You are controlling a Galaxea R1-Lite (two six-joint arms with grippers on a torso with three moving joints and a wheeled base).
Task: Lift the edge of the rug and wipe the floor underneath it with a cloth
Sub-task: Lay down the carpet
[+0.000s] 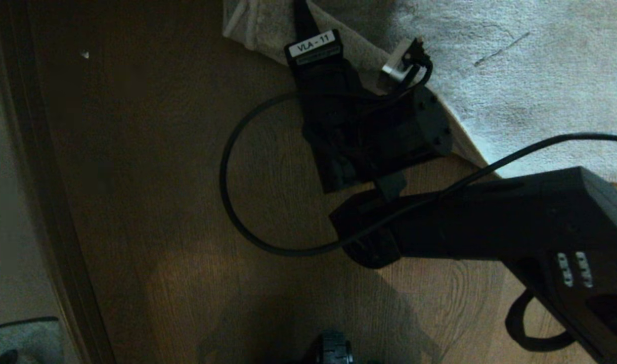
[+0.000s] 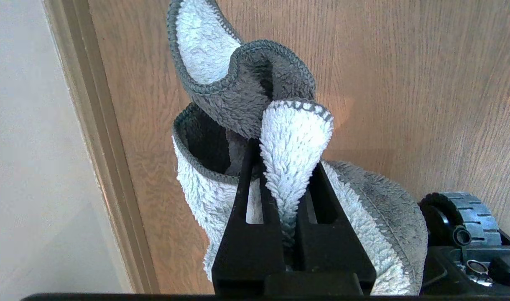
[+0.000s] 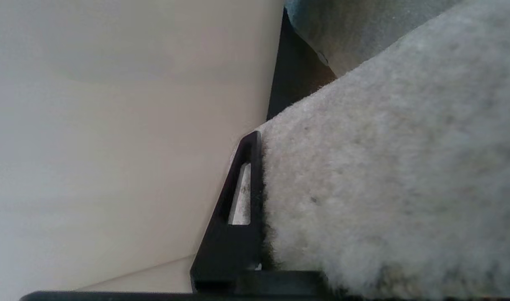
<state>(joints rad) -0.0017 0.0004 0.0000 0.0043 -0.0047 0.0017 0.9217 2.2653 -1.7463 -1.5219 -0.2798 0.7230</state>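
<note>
The light grey rug (image 1: 516, 76) lies at the far right on the brown wood floor (image 1: 162, 177). Its rug edge (image 1: 253, 25) is raised and folded back at the top centre, showing its pale underside. My right arm reaches there from the lower right. The right gripper (image 1: 304, 15) is shut on that edge. In the right wrist view one black finger (image 3: 242, 200) presses against the rug pile (image 3: 384, 167), which hides the other finger. My left gripper (image 2: 286, 167) is shut on a fluffy grey-and-white cloth (image 2: 238, 96), held above the floor (image 2: 405, 83). The left gripper is not in the head view.
A dark skirting board (image 1: 40, 177) runs along the left, with a paler wall (image 2: 29, 167) beyond it. A black cable (image 1: 227, 177) loops over the floor beside the right wrist. A wheel of the base (image 2: 468, 213) sits near the cloth. A grey object (image 1: 20, 338) shows at the bottom left corner.
</note>
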